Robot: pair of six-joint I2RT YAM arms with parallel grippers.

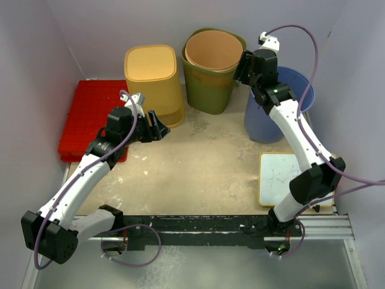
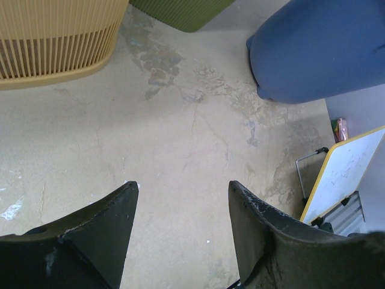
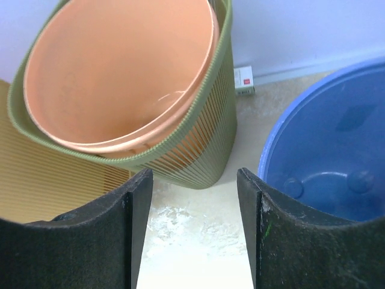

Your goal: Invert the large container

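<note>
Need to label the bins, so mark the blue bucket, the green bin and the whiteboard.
blue bucket [image 1: 258, 123], top view, outer wall.
green bin [image 3: 213, 138], right wrist view, ribbed side.
whiteboard [image 1: 278, 177], top view, white face.

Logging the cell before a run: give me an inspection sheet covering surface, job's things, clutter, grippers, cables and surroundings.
Surface: beige tabletop, stained and scuffed, with white residue.
Job's things: blue bucket upright, open and empty; green ribbed bin upright, with an orange bin nested inside; yellow ribbed bin closed end up, seemingly inverted.
Clutter: red crate at left; whiteboard at right; small box by the wall.
Grippers: left gripper open over bare table; right gripper open, between the green bin and the bucket; neither holds anything.
Cables: purple cables looping off both arms, none snagged.
Surroundings: pale walls; metal rail at the near edge.
</note>
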